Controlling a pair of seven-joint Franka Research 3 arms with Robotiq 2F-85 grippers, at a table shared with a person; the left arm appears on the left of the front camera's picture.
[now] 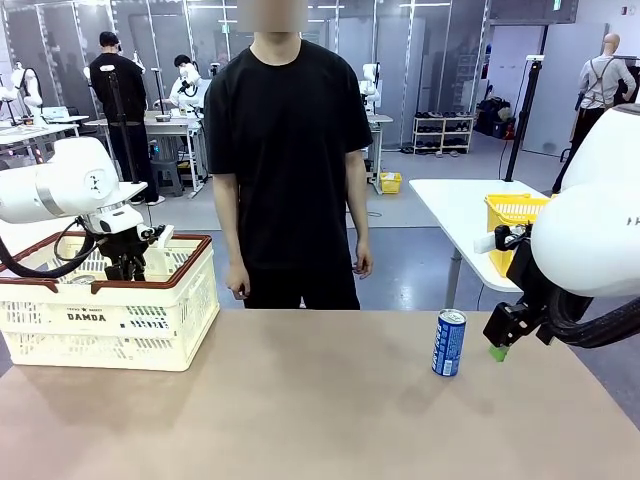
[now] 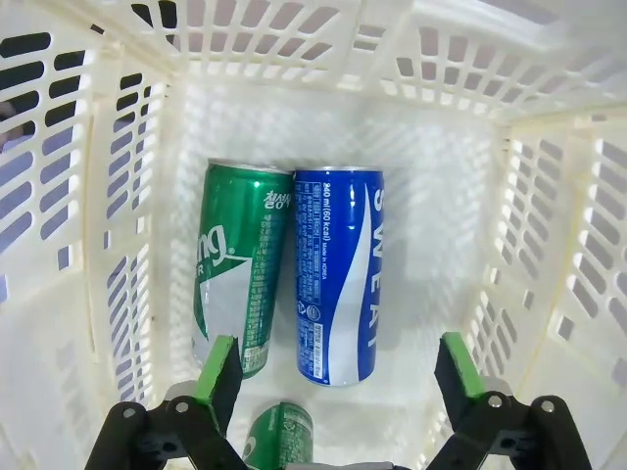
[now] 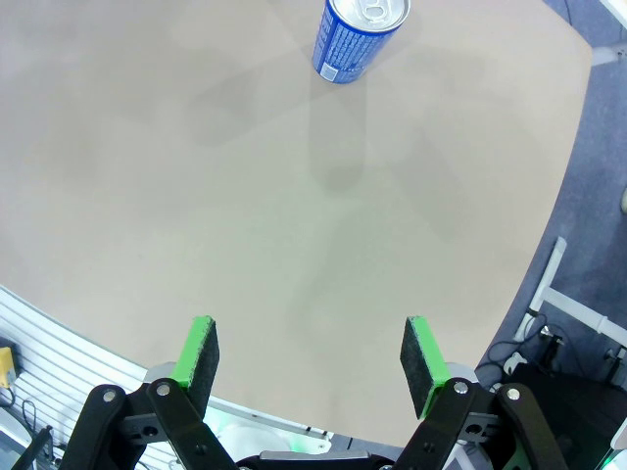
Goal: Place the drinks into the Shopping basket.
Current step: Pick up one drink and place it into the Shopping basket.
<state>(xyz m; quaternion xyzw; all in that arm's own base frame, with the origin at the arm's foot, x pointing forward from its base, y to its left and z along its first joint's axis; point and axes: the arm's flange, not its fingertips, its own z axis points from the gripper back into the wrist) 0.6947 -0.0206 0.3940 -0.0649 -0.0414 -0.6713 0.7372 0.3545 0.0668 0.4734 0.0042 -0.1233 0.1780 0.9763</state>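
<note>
Left gripper [image 2: 338,364] gapes empty inside the basket [image 1: 160,325]; right gripper [image 3: 309,352], also wide, should next grasp the blue can [image 1: 448,343] on the table [image 1: 300,410].

A green can [image 2: 281,433] (bottom edge) hides partly behind the left hand [image 2: 340,360].

The left arm [image 1: 60,185] and right arm [image 1: 590,230] are cased in smooth, rounded white shells, and a small dark mark is seen on the left one. A thin black cable [image 1: 35,265] is looped beside the left arm, and a thicker black hose [image 1: 600,330] is run under the right. The left tool [image 2: 338,364] and right tool [image 3: 312,357] are built of black linked fingers, tipped with flat green pads [image 3: 199,354] and pinned with silver screws [image 3: 454,388]. A black short-sleeved T-shirt [image 1: 288,130] and black trousers [image 1: 300,285] are worn by the person [image 1: 290,180].
</note>
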